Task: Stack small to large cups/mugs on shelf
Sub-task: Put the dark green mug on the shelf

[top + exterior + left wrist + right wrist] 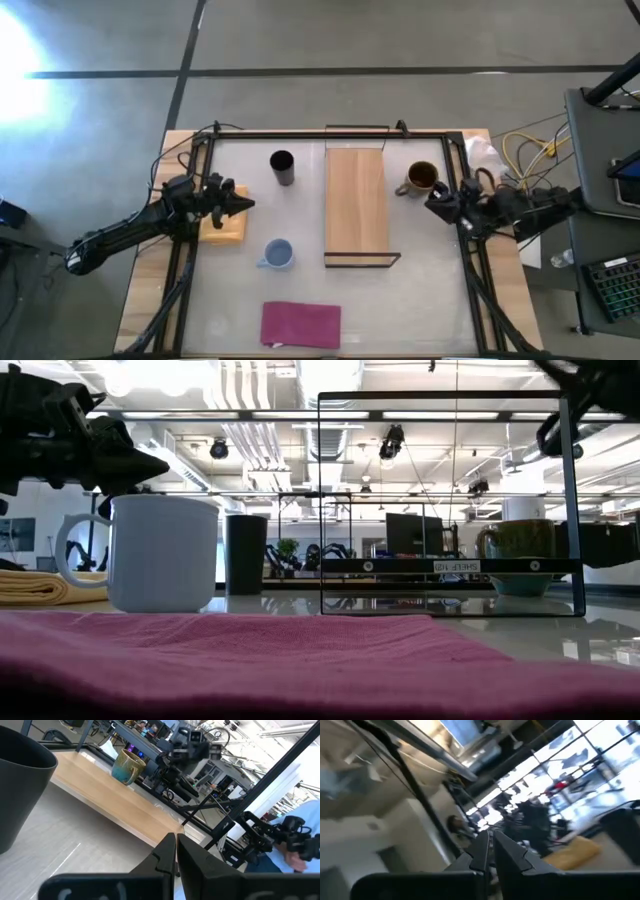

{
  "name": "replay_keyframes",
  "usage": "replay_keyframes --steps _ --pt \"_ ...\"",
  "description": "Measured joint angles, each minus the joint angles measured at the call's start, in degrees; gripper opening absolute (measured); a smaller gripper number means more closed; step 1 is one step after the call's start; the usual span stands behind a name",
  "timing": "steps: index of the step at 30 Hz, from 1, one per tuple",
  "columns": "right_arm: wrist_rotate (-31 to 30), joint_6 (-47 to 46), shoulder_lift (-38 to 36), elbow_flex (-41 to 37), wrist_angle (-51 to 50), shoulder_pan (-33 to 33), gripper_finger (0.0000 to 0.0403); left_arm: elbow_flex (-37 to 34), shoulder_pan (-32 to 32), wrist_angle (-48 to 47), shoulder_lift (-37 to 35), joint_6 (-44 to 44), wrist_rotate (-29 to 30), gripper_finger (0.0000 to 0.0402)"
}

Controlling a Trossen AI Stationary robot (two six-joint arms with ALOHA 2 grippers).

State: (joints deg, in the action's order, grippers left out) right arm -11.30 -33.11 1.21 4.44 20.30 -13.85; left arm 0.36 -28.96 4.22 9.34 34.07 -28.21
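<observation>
The light-wood shelf (356, 204) with its thin black frame lies in the table's middle. The tall black cup (282, 167) stands to its left at the far side. The brown mug (420, 179) stands to its right. The light blue mug (277, 254) stands near the shelf's near left corner. My left gripper (243, 204) is shut and empty above the yellow cloth's right edge, pointing toward the shelf. My right gripper (432, 199) is shut and empty, just on the near side of the brown mug, tipped upward in its wrist view (492, 840).
A yellow folded cloth (222, 222) lies at the table's left under my left gripper. A magenta cloth (300, 324) lies at the near edge. A black frame runs round the table top (330, 133). Cables and a keyboard lie off the right edge.
</observation>
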Motion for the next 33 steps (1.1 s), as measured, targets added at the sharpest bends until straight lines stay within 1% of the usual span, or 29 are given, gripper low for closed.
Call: replay_keyframes --steps 3,5,6,8,10,12,14,16,18,22,23,24,26,28,30,33 --pt "3.54 -8.55 2.44 3.74 -0.8 0.03 0.0018 0.0 -0.01 0.01 0.0 0.01 -0.01 0.0002" --pt "7.47 -10.53 6.22 7.4 -3.57 0.21 0.0018 0.0 0.01 -0.01 0.0 -0.01 -0.01 0.0002" --pt "9.03 -8.41 9.1 9.7 -5.66 0.4 0.0018 0.0 0.01 -0.01 0.0 0.01 0.01 0.0002" --pt "10.24 0.32 15.8 15.01 -11.34 0.95 0.0018 0.0 0.01 -0.01 0.0 -0.01 -0.01 0.0002" --pt "10.69 7.57 23.12 21.5 -21.37 1.32 0.0018 0.0 -0.01 0.0 0.0 0.0 -0.01 0.0002" --pt "10.82 9.25 29.46 28.55 -33.13 1.27 0.0018 0.0 -0.01 0.01 0.0 -0.01 0.0 0.0002" --pt "9.4 10.61 34.88 34.59 -41.38 1.24 0.0018 0.0 -0.01 -0.01 0.0 0.01 0.01 0.0002" --pt "4.79 12.49 40.08 39.43 -43.73 1.25 0.0018 0.0 0.01 0.01 0.0 0.01 -0.01 0.0002" --pt "0.18 12.03 44.75 43.47 -43.55 1.31 0.0018 0.0 -0.01 0.01 0.0 -0.01 0.0 0.0002" --pt "-11.36 14.12 55.21 52.06 -35.57 2.83 0.0018 0.0 0.0 0.01 0.0 -0.01 0.0 0.0002" --pt "-12.93 14.6 58.42 54.94 -35.37 4.03 0.0018 0.0 0.01 0.0 0.0 0.01 -0.01 0.0002" --pt "-13.09 15.67 61.59 58.03 -35.59 5.52 0.0018 0.0 -0.01 0.0 0.0 0.01 0.01 0.0002" --pt "-10.79 16.21 67.95 64.7 -38.35 8.54 0.0018 0.0 0.0 -0.01 0.0 -0.01 0.01 0.0002" --pt "-10.02 11.54 73.76 71.41 -43.86 11.45 0.0018 0.0 -0.01 -0.01 0.0 0.01 -0.01 0.0002" --pt "-8.59 7.53 79.09 77.98 -51.07 14.4 0.0018 0.0 0.0 0.0 0.0 -0.01 0.01 0.0002" --pt "-8.21 1.95 86.43 86.07 -64.46 18.39 0.0018 0.0 0.01 0.0 0.0 0.01 -0.01 0.0002"
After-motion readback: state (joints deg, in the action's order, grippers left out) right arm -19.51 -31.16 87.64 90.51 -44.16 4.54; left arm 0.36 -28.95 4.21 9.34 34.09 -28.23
